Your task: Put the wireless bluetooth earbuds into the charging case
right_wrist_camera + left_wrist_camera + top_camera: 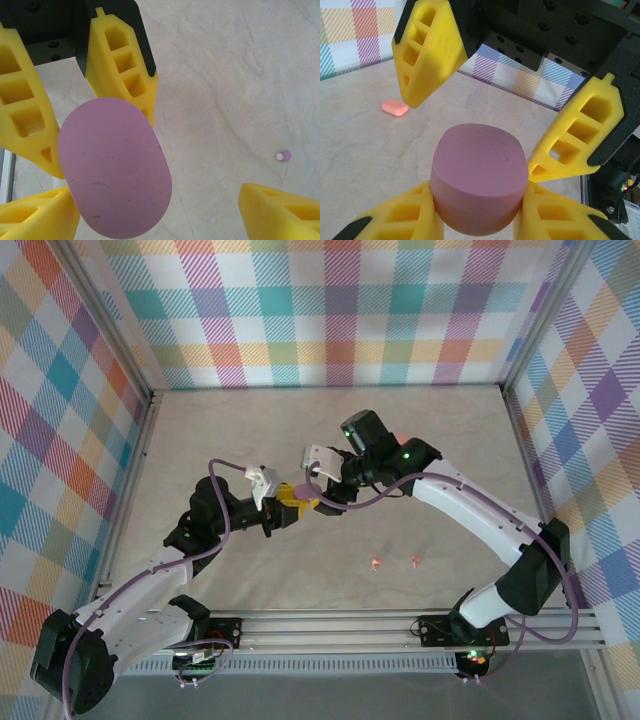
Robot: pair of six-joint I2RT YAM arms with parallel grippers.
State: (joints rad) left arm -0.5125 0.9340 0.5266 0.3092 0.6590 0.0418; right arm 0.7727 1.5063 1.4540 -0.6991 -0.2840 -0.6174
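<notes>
The left end effector (479, 192) clamps the smooth, rounded lilac-purple plastic charging case (479, 160). The right end effector (155, 190) stands wide open around it. The case looks rigid, light and slippery, best pinched across its flanks. Its lid seam is hidden. Well apart from the case, on its near side, lie two tiny salmon-orange earbuds (375, 562), probably fiddly.
</notes>
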